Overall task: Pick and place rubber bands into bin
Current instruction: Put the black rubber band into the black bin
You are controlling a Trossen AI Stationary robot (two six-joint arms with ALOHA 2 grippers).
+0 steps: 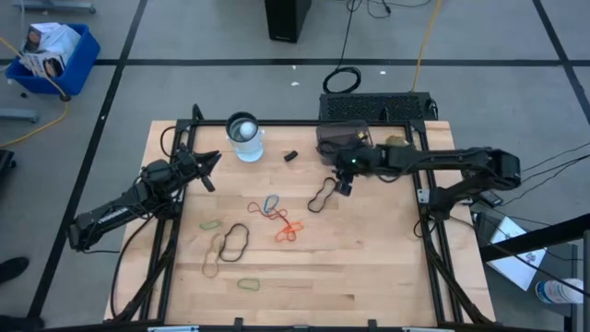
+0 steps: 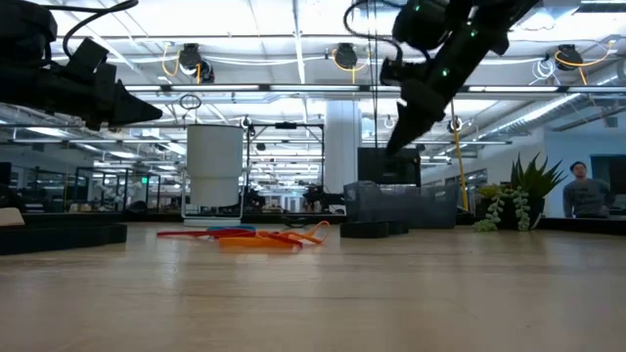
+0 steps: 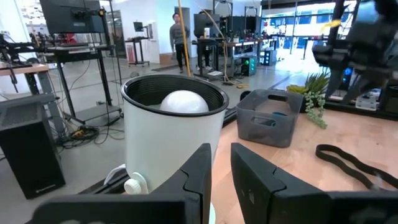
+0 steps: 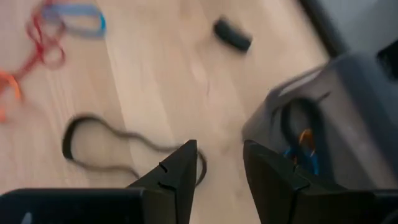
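An open-plan robotics lab: rows of workbenches (image 3: 56, 59), monitors (image 3: 68, 14), ceiling ducting (image 2: 293, 44), taped concrete floor (image 1: 166, 37)

No readable text, label or number — none on anything here.

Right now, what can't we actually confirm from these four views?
- Bin contents: right wrist view shows some bands inside, but the wall and blur hide how many; in the high view the right gripper overlaps the bin.
- Black band: the right gripper's finger covers its near end.
- Low view: only the orange, blue, red and black bands show; the others lie too flat to see.
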